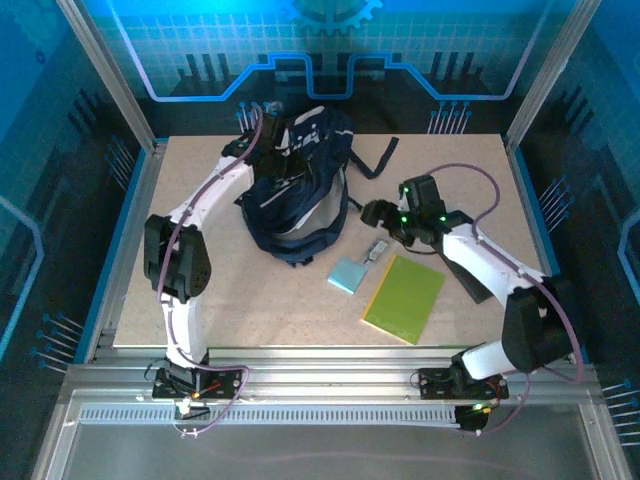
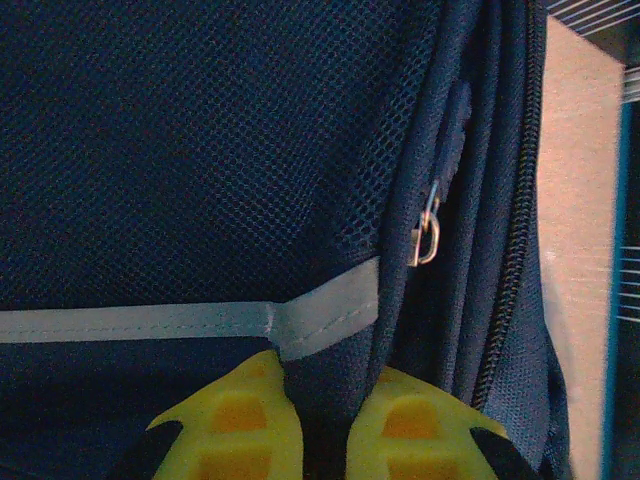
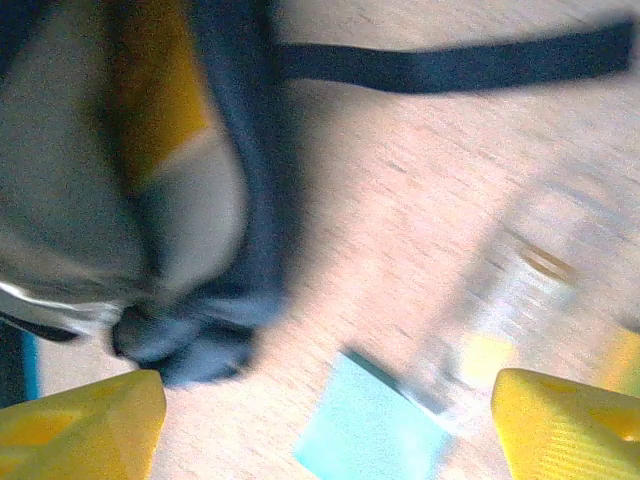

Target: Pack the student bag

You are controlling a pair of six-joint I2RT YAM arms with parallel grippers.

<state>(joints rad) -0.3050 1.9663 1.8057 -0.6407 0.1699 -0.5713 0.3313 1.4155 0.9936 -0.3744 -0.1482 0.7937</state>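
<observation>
Packing looks barely begun: the student bag (image 1: 298, 185) sits far-centre on the table (image 1: 250, 300), its fabric pinched by the left tool (image 2: 325, 405); the right tool (image 3: 320, 420) hangs open beside it; green book (image 1: 404, 298) and blue pad (image 1: 347, 273) lie unpacked

A pale, speckled wooden tabletop (image 1: 250, 310) sits inside a frame of aluminium. Slanted metal posts rise at the far left (image 1: 105, 65) and far right (image 1: 550, 70). The far wall (image 1: 420, 40) glows bright blue, printed with a fine grid, a gear emblem (image 1: 338, 10) and circuit-style lines. Darker blue panels close in the left (image 1: 40, 200) and right (image 1: 610, 200) sides. Along the near edge run silver rails (image 1: 330, 360) and a slotted white strip (image 1: 330, 412).
</observation>
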